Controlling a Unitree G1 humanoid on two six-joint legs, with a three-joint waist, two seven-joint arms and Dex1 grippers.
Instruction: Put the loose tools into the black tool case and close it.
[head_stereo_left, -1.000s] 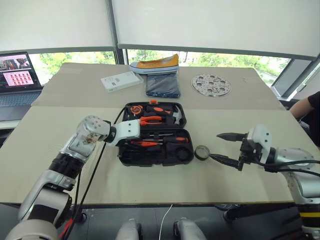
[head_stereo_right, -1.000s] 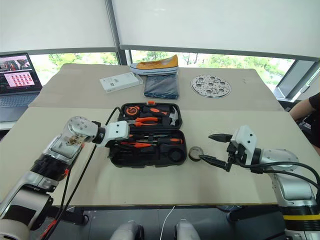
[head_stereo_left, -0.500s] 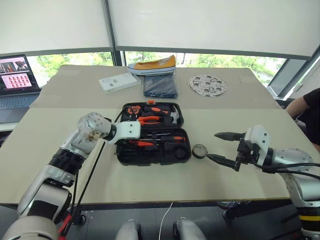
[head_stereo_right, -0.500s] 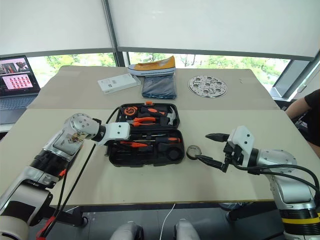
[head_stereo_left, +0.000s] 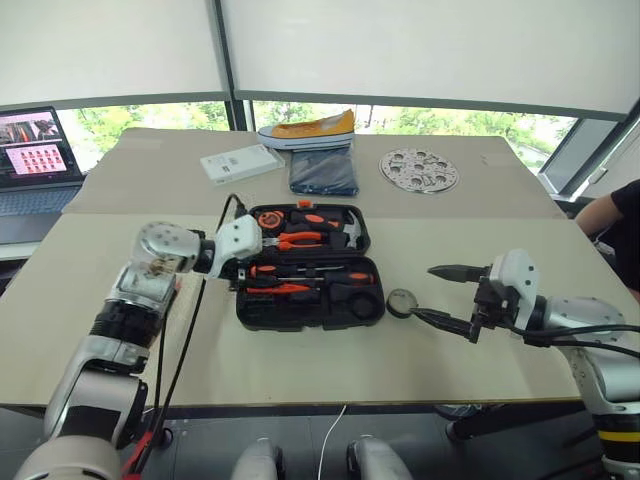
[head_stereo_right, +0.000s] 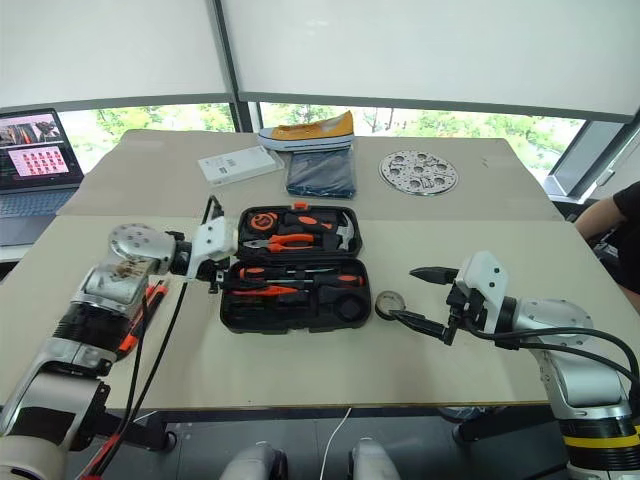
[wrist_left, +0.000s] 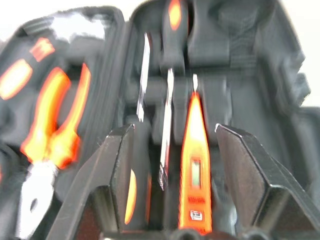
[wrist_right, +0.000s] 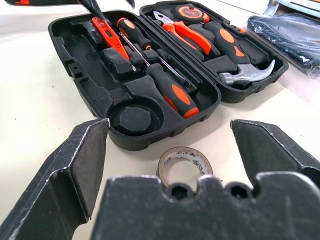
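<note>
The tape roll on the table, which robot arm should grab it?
Probably the right. The tape roll lies on the table beside the black tool case, just ahead of the right tool, whose fingers are open. The left tool is across the case.

A wide beige table (head_stereo_left: 120, 330) carries everything. Near its middle lies the black tool case (head_stereo_left: 306, 266), open flat, with its lid half toward the far edge. Just beside the case's near right corner, a small tape roll (head_stereo_left: 402, 302) lies flat on the tabletop, apart from the case. Toward the far edge sit a white box (head_stereo_left: 240, 162), a folded dark blue cloth (head_stereo_left: 324, 172) with a yellow shoe (head_stereo_left: 308, 129) at its far end, and a round perforated metal disc (head_stereo_left: 421, 169). At the far left, a laptop (head_stereo_left: 36, 160) stands open on an adjoining surface.
</note>
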